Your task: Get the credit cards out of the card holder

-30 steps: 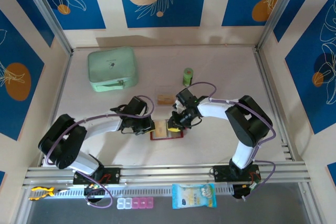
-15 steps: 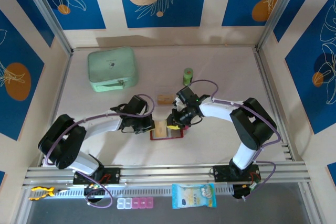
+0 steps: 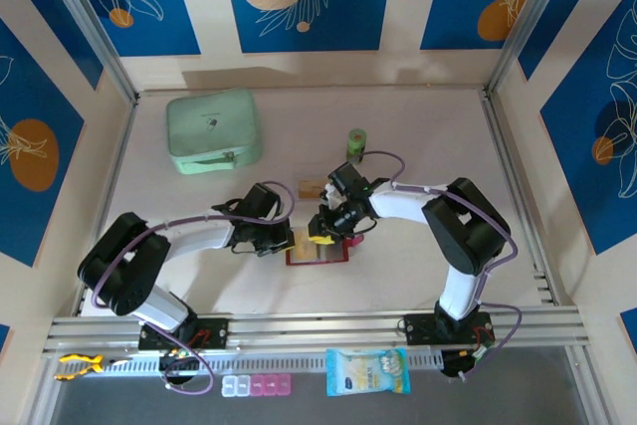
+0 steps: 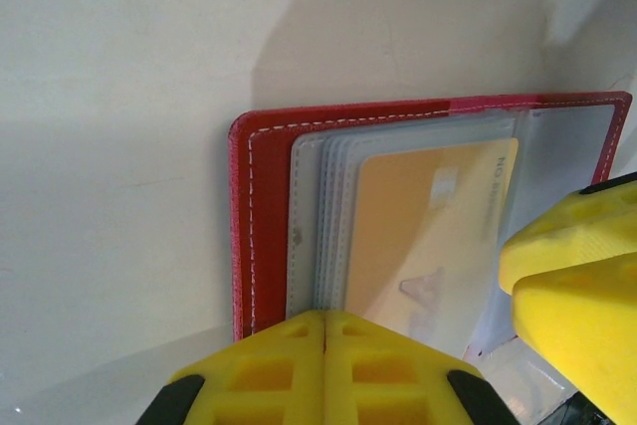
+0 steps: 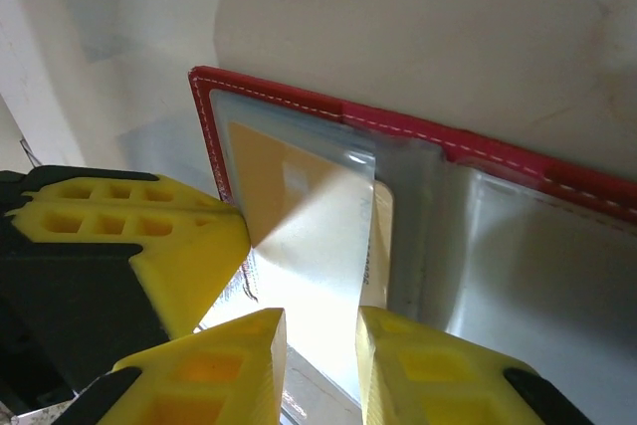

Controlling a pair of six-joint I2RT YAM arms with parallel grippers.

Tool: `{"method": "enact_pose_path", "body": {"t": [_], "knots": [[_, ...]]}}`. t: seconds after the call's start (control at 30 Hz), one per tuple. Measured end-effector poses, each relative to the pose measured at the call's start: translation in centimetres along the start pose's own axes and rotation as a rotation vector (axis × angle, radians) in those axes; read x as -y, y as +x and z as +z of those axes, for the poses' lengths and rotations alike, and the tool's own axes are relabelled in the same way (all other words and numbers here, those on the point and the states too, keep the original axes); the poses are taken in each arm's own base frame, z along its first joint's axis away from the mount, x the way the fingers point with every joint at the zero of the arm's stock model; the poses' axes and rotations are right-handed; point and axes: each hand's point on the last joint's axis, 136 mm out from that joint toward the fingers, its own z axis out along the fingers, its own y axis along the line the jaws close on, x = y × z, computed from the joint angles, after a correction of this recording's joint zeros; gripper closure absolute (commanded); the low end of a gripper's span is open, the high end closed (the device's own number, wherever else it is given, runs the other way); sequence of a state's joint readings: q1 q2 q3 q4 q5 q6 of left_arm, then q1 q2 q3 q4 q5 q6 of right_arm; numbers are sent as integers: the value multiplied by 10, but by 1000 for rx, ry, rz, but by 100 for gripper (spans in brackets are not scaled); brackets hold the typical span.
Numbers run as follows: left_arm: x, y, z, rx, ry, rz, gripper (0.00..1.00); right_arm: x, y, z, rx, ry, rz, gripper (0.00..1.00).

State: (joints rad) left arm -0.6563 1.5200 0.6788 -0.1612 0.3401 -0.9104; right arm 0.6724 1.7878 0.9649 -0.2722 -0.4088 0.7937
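The card holder (image 3: 320, 254), a dark red wallet, lies open on the table between both arms. Its clear sleeves (image 4: 328, 216) fan out, and an orange credit card (image 4: 428, 216) sits inside the top one. My left gripper (image 4: 325, 318) is nearly shut, its yellow tips pressing on the sleeves' near edge by the wallet's left side (image 3: 286, 242). My right gripper (image 5: 318, 365) is open, hovering just over the glaring sleeve with the card (image 5: 289, 176) beneath the gap (image 3: 320, 237). Another credit card (image 3: 312, 186) lies loose on the table behind the wallet.
A mint-green zip case (image 3: 212, 129) stands at the back left. A small green cylinder (image 3: 355, 143) stands behind the right gripper. The two grippers nearly touch over the wallet. A blue packet (image 3: 367, 371) and a pill box (image 3: 257, 384) lie off the table's front rail.
The right gripper has shifted a little left over the wallet and its jaws have parted slightly. The left gripper's jaws have closed further. The wallet stays in place.
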Motion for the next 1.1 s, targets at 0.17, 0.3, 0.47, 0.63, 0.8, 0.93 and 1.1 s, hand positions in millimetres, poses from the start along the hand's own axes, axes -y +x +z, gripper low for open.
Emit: {"method": "enact_pose_path", "body": {"t": [0.17,0.3,0.47,0.63,0.8,0.93,1.1], "knots": [[0,0,0,0,0,0,94,-2,0,3,-7,5,-7,73],[0,0,0,-1,0,0,94,1,1,6,-12,19,-10,73],[0,0,0,-1,-1,0,95,3,0,6,-1,36,-21,74],[0,0,0,-1,-1,0,95,0,-3,3,27,45,-45,74],[0,0,0,-1,-1,0,95,-3,-2,-4,52,39,-67,74],[0,0,0,-1,-1,0,95,-1,-1,-4,54,43,-67,74],[0,0,0,-1,-1,0,95,1,1,-2,51,48,-67,74]]}}
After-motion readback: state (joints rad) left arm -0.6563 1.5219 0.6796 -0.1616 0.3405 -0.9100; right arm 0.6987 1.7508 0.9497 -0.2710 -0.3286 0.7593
